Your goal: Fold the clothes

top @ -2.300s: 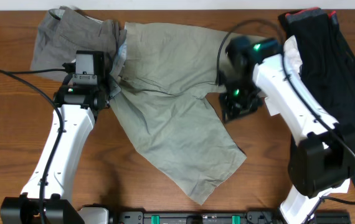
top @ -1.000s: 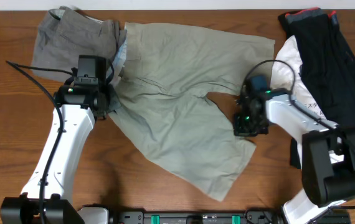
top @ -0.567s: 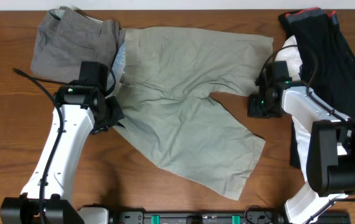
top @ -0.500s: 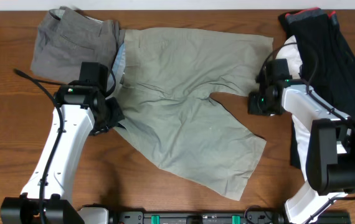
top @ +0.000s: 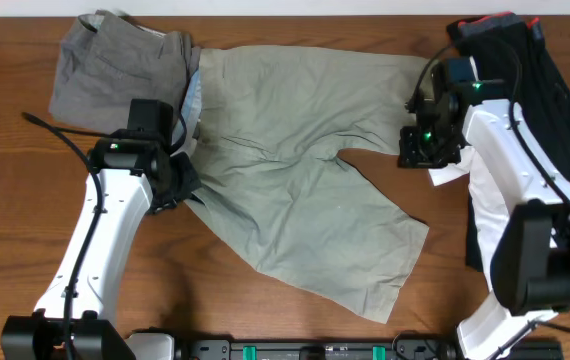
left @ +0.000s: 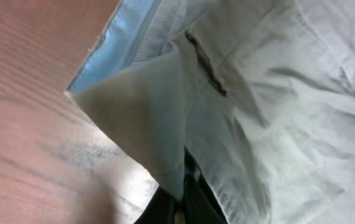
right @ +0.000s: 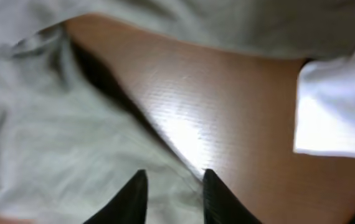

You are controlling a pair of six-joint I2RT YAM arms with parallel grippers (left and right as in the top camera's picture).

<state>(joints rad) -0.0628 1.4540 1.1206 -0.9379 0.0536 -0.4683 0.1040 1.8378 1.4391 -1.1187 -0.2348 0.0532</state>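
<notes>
The light khaki-olive shorts (top: 295, 190) lie spread flat across the middle of the table (top: 25, 230). Their waistband is toward the left, one leg reaches toward the back right, and the other runs toward the front edge. The pale blue waistband lining (left: 124, 46) is turned up along the left side of the garment.

The left end effector (top: 175, 185) sits at the waistband's front corner. In the left wrist view its fingers are pressed together on a raised fold of the khaki cloth, which comes up off the wood in a peak.

The right end effector (top: 420, 150) is near the table's right edge, just beside the hem of the back leg. In the right wrist view its two dark fingers (right: 131, 196) stand spread, with nothing caught between them. Below them are khaki fabric and a strip of bare wood.

A darker grey pair of shorts (top: 115, 65) lies in the back left corner, its edge meeting the khaki waistband. Along the right edge a black garment (top: 545, 100) lies lengthwise, and a white T-shirt (right: 336, 112) shows beside it, partly hidden under the right arm.
</notes>
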